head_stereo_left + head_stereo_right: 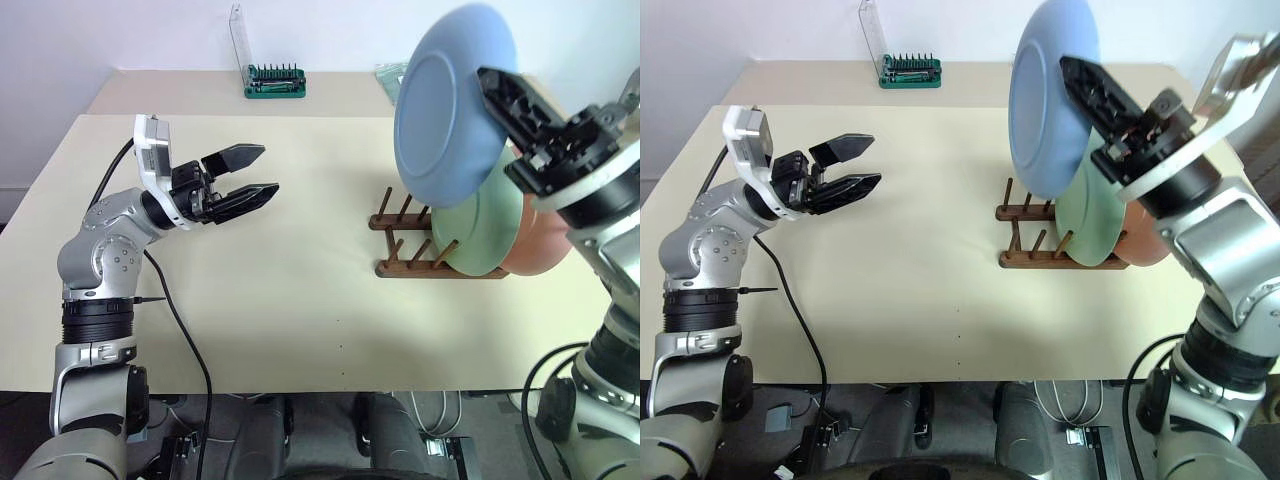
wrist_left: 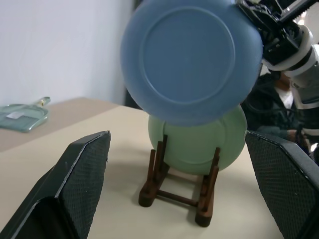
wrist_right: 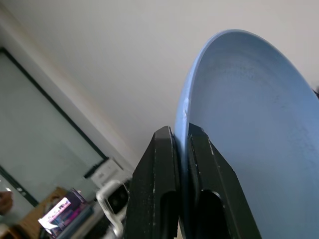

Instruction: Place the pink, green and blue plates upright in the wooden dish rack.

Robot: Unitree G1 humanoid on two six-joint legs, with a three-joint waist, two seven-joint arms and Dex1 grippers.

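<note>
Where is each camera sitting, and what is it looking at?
Left eye view: on the head, looking down at the table; both arms show.
Right eye view: beside it, same scene.
Left wrist view: on the left arm, looking between the open left gripper at the wooden dish rack.
Right wrist view: on the right arm, looking along the right gripper, which pinches the blue plate.
All views share the blue plate.
</note>
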